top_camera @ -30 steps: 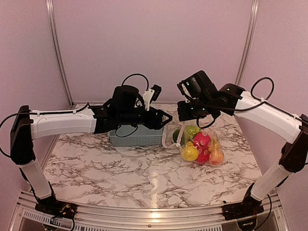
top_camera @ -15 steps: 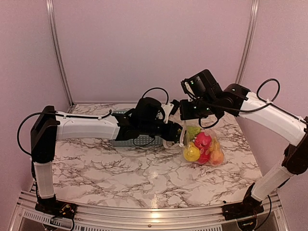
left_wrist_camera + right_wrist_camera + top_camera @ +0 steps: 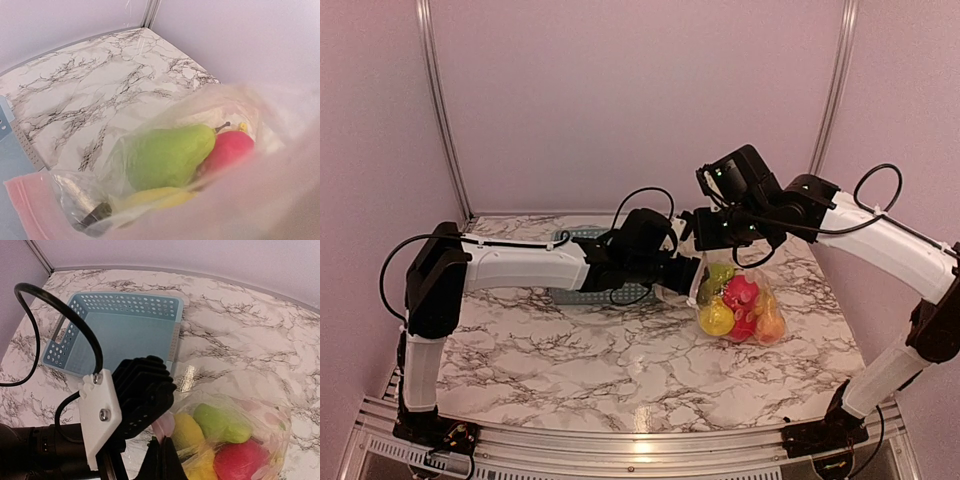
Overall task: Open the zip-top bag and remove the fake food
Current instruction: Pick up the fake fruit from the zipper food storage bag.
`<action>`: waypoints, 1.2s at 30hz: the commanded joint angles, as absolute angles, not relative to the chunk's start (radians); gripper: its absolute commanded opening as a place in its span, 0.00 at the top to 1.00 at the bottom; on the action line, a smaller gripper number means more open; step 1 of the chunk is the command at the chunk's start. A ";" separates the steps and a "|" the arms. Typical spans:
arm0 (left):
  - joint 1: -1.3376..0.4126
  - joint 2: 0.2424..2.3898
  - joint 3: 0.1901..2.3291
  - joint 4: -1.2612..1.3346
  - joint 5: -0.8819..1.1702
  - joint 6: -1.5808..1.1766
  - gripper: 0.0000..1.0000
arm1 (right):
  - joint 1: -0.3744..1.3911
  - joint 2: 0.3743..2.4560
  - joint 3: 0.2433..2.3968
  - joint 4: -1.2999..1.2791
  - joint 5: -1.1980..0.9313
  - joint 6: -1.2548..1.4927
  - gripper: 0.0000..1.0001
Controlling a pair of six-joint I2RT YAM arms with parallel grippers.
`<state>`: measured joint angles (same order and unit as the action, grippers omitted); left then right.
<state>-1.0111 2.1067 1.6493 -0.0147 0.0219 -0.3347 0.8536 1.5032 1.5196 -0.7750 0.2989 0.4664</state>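
Note:
The zip-top bag [image 3: 740,300] rests on the marble table, held by its top edge. My right gripper [image 3: 163,460] is shut on the pink zipper strip [image 3: 166,424] at the bag's mouth. Fake food fills the bag: a green pear [image 3: 167,155], a red-pink apple [image 3: 231,146] and yellow pieces [image 3: 186,431]. My left gripper [image 3: 688,277] is at the bag's open mouth, left of the right one. In the left wrist view, crinkled plastic drapes over the lens. Only a dark fingertip [image 3: 95,217] shows through it, so the jaws' spread is hidden.
The light blue slotted basket [image 3: 125,330] sits on the table just left of the bag, partly under my left forearm [image 3: 530,265]. Pink walls with metal posts [image 3: 438,110] close in the back and sides.
My left arm has reached right, from over the basket to the bag's mouth. The right gripper has kept hold of the bag's top, almost still.

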 commanded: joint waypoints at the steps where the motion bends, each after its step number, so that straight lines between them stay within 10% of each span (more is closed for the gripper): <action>1: -1.019 2.163 1.674 -0.081 -0.003 -0.334 0.24 | 0.870 1.445 1.529 -0.739 0.307 0.478 1.00; 24: -1.045 2.203 1.639 -0.100 -0.019 -0.336 0.25 | 0.869 1.388 1.493 -0.723 0.334 0.492 1.00; 36: -1.051 2.123 1.576 -0.021 0.051 -0.313 0.58 | 0.870 1.397 1.493 -0.735 0.367 0.489 1.00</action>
